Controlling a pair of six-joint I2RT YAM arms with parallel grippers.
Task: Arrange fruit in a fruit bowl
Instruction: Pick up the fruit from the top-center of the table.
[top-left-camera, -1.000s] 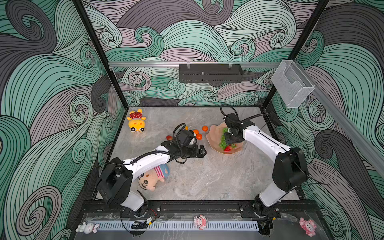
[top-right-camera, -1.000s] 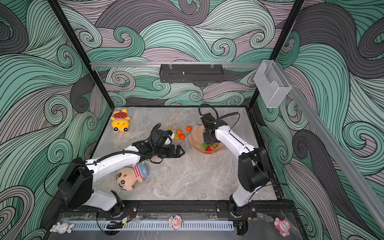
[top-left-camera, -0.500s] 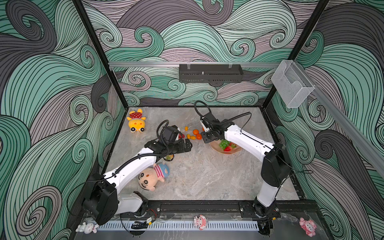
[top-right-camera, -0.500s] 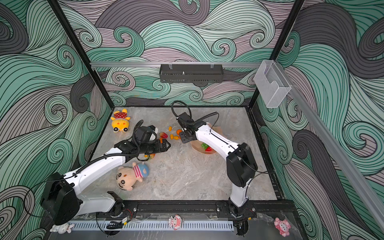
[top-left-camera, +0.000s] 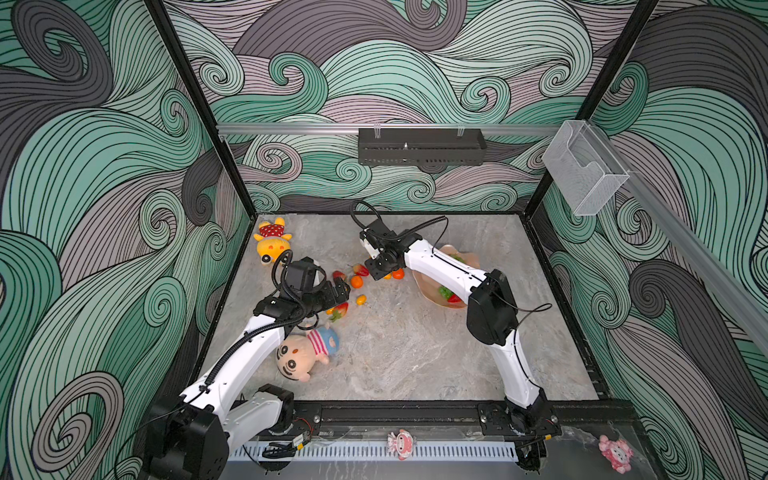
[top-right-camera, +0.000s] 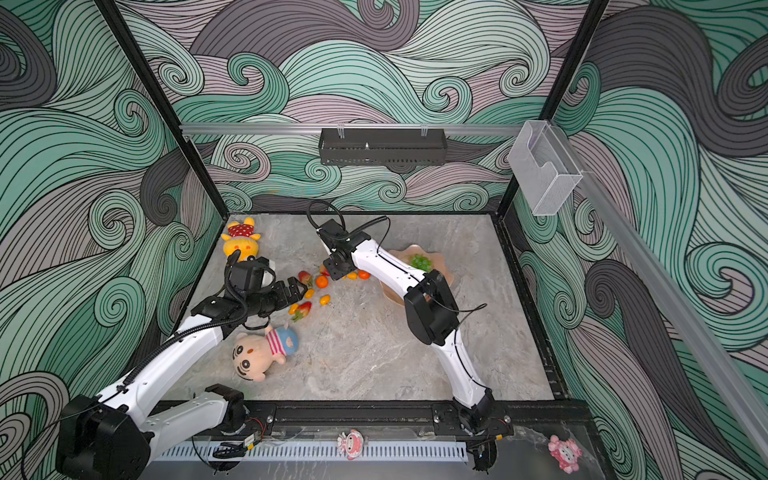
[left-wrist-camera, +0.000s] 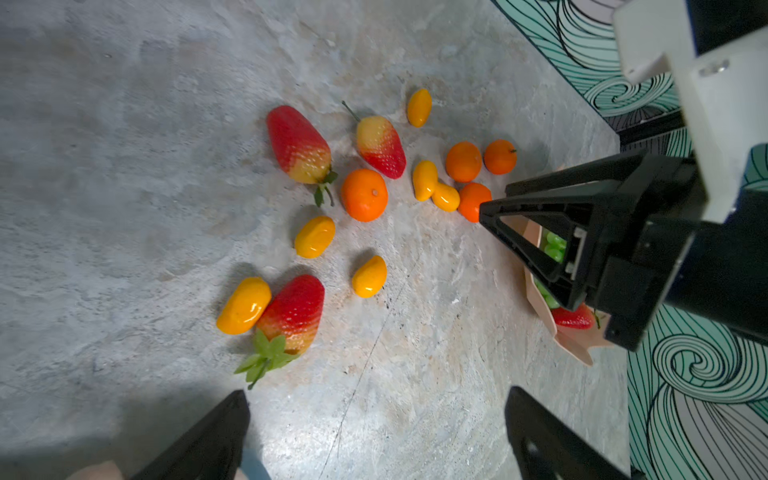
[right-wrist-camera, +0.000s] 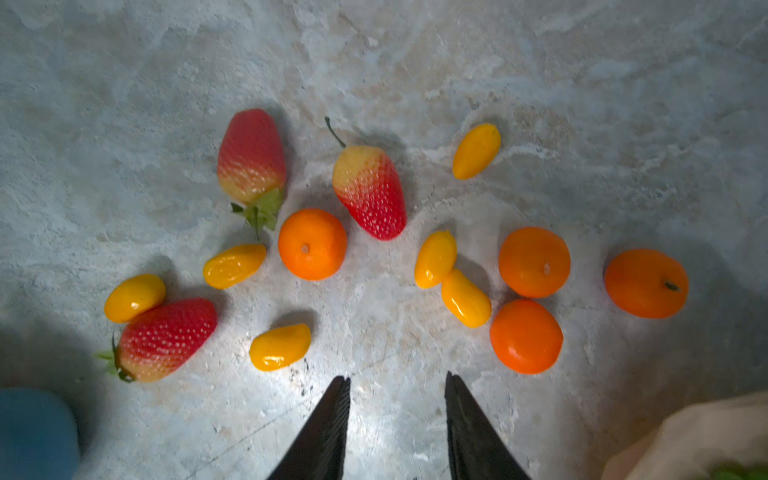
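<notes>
One tangerine (right-wrist-camera: 526, 336) lies just beside the right gripper (right-wrist-camera: 397, 376).

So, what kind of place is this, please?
Probably a robot test booth, not a home: a left arm and a right arm stand on a black rail, wave-patterned walls close in a table, and toy fruit and a plush doll lie there.

Yellow plush (top-left-camera: 272, 245) in the back corner — boy doll (top-left-camera: 305, 353) (face up) nearer front; clear box (top-left-camera: 584, 166) mounted above.

Fruit count: four strawberries (right-wrist-camera: 251, 156), four tangerines (right-wrist-camera: 312, 244), six kumquats (right-wrist-camera: 476, 151), one grape bunch (top-right-camera: 420, 262). One fruit bowl (top-right-camera: 441, 262). Two plush dolls (top-left-camera: 305, 353) on the table.
</notes>
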